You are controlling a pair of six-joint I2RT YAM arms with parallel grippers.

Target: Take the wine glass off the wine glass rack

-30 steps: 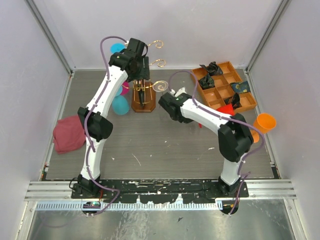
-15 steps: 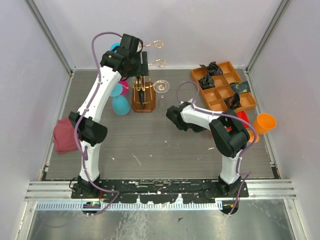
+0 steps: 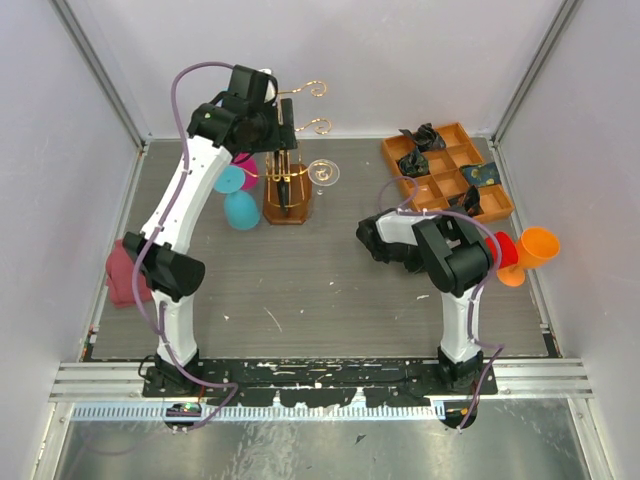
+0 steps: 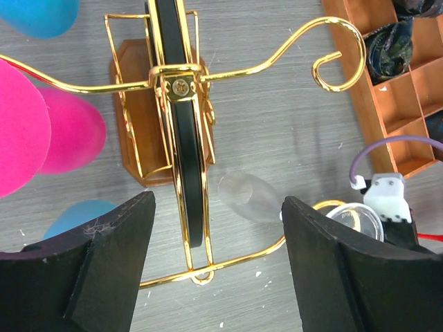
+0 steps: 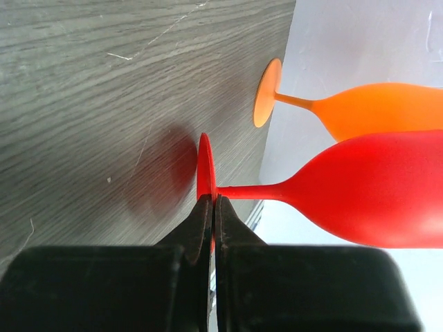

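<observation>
The left pincer (image 4: 218, 202) hangs released, jaws wide, straight above the wine glass rack (image 4: 178, 86), with the rack's black centre band (image 4: 185, 180) running between its fingers. The clear wine glass (image 4: 246, 197) hangs off the rack's right side, nearer the robot. It lies to the pincer's right rather than centred, with its stem seemingly up-and-down and bowl lowest, so a sideways shift looks needed first. Farther out over the tabletop (image 5: 83, 83), the right pincer (image 5: 212, 206) is clenched on the foot of a red glass (image 5: 360, 187) — the left arm is plainly nearer.
</observation>
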